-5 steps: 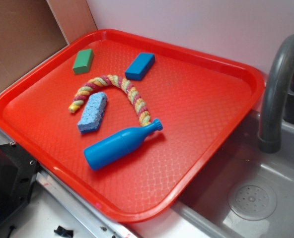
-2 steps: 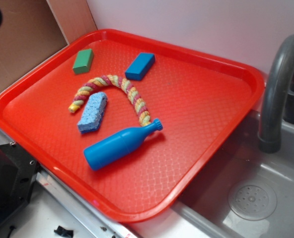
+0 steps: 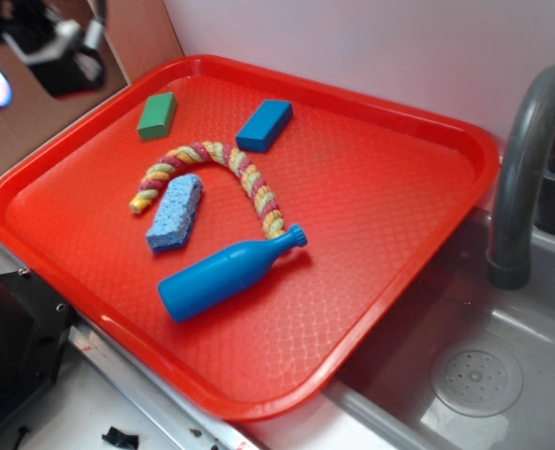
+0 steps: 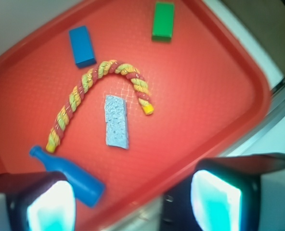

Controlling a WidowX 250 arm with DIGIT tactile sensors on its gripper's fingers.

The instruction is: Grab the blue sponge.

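Newly arrived at the top-left, the pincer hangs wide open and empty; sponge lies ahead, long axis running toward it.

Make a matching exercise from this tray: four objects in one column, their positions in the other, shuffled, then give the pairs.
Objects:
1. blue sponge
2. green block
3. blue bottle
4. dark blue block

Places:
A. lying nearest the tray's front edge
B. inside the curve of the rope
C. far left corner of the tray
D. far side, right of the green block

Pairs: 1-B, 2-C, 3-A, 4-D
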